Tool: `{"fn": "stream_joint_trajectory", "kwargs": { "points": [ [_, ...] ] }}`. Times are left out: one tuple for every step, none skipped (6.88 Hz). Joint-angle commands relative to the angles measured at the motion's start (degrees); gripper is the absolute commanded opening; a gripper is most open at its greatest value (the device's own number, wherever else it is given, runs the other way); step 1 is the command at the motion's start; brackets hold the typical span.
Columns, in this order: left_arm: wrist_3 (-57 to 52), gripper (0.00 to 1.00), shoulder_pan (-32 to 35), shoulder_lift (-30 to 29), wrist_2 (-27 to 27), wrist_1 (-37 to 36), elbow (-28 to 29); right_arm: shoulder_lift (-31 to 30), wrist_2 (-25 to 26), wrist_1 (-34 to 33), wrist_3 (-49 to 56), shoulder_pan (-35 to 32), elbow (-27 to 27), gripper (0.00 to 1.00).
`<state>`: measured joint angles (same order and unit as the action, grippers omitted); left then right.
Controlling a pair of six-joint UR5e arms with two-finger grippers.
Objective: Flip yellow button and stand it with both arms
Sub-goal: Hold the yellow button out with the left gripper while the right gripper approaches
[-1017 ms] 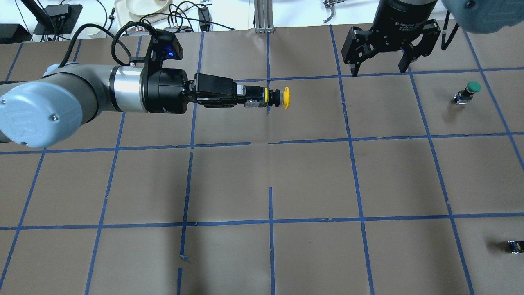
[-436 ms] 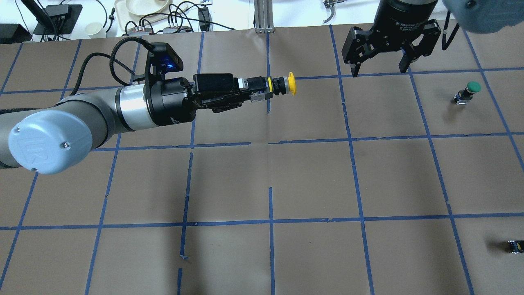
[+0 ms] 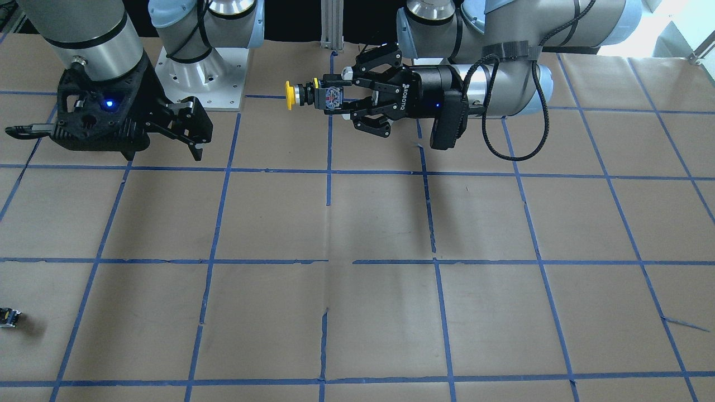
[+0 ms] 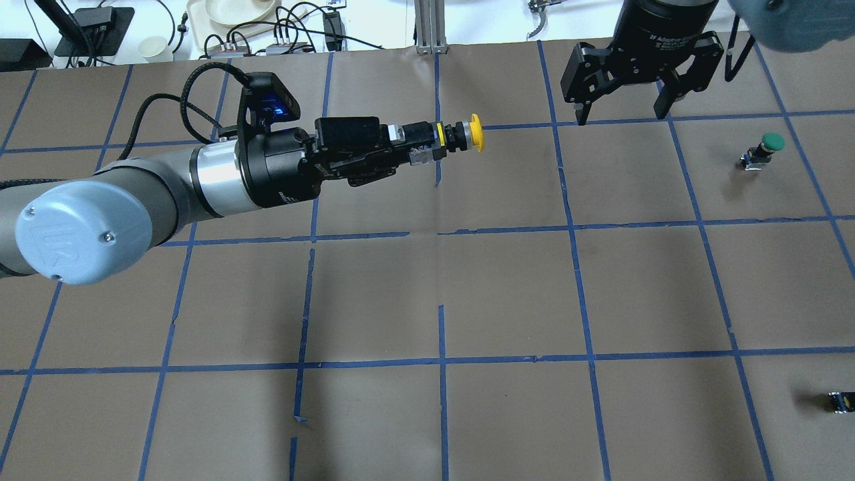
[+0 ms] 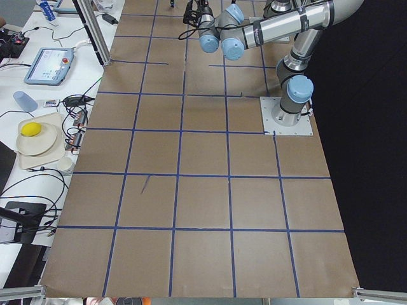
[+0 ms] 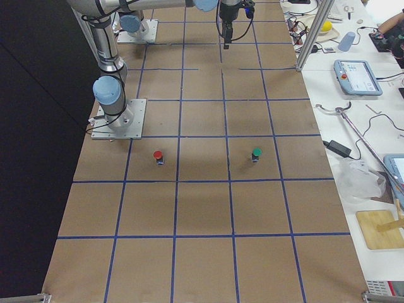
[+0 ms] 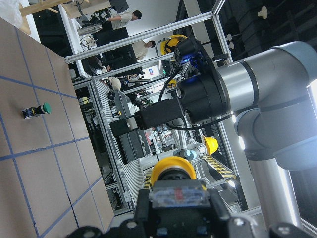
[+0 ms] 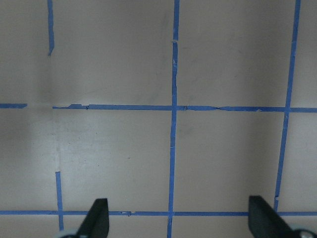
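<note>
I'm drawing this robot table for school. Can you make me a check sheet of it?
Surface: brown paper table, blue tape squares.
Job's things: yellow button off the table, held sideways, cap towards the right gripper.
Clutter: green button, red button standing.
Grippers: left gripper shut on the button's base; right gripper open, empty.
Cables: black cable looping by the left wrist.
Surroundings: side bench with plate and tablet.
</note>
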<state>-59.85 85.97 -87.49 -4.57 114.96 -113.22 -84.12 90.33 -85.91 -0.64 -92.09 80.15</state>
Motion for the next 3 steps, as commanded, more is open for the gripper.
{"fn": "stream_joint_trajectory", "kwargs": {
  "points": [
    [0.08, 0.2, 0.07, 0.04, -0.08, 2.72, 0.37, -2.01, -3.21, 1.0, -0.15, 0.42, 0.17, 1.0],
    [2.08, 0.2, 1.29, 0.39, -0.43, 2.46, 0.72, -2.01, -6.28, 1.79, -0.49, 3.21, 0.18, 1.0],
    [2.19, 0.2, 2.0, 0.74, -2.26, 2.55, 0.64, -2.28, -14.22, 6.41, -0.41, 8.63, 0.27, 0.99]
  ]
}}
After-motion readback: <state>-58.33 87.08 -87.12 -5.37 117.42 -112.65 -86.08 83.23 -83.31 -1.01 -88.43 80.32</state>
